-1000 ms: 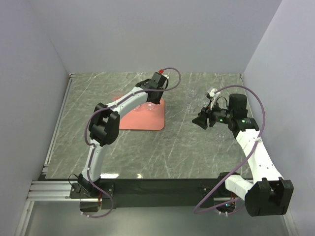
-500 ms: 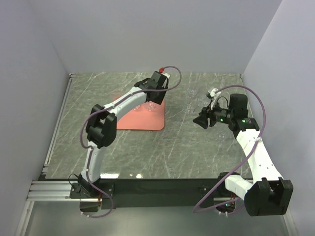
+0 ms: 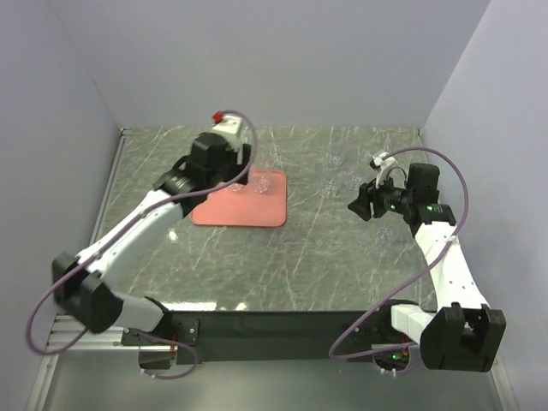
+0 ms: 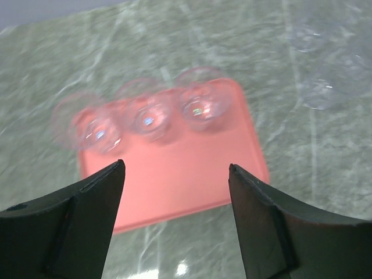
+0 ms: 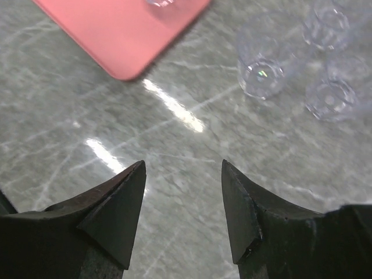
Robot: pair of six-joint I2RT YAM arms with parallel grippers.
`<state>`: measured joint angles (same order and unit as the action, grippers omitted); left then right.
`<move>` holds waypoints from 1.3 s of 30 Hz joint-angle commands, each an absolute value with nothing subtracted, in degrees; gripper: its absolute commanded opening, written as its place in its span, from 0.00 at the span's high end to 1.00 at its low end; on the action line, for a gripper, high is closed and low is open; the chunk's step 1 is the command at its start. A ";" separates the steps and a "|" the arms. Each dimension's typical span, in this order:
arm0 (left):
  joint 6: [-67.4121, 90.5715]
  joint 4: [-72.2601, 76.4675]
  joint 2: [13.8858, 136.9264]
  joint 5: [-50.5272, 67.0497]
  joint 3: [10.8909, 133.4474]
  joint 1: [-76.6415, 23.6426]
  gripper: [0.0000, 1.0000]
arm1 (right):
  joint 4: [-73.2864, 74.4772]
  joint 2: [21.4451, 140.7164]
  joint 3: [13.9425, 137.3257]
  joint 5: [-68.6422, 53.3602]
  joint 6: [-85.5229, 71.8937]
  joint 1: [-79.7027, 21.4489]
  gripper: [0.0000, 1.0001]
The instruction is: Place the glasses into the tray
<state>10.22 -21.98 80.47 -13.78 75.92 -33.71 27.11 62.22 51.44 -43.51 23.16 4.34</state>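
Left gripper (image 4: 175,174) hangs over the tray (image 4: 174,195) with its fingers spread apart and nothing between them; right gripper (image 5: 182,165) likewise spread and empty above the table (image 5: 192,221)
The salmon-pink tray lies flat on the grey marbled table, left of centre and toward the far side, with three glasses (image 4: 148,119) upright in a row along its far edge, close together, though the left wrist view is too blurred to show whether they touch. Three more glasses (image 5: 261,58) stand clustered on the bare table right of the tray, far of the right gripper and apart from it
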 commanded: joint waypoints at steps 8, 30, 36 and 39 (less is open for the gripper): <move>13.62 -17.14 51.61 -16.42 52.14 -17.50 0.01 | 39.28 68.81 57.04 -29.27 31.81 8.77 0.36; 14.76 -13.62 36.13 -24.17 40.25 -17.31 0.01 | 37.62 74.09 55.90 -17.67 31.46 22.23 0.39; 14.77 -13.71 35.95 -23.55 40.25 -17.31 0.01 | 37.44 76.46 56.34 -18.72 31.03 22.85 0.44; 14.85 -13.62 35.77 -23.38 40.25 -17.31 0.01 | 37.18 77.52 56.16 -19.51 30.76 23.03 0.47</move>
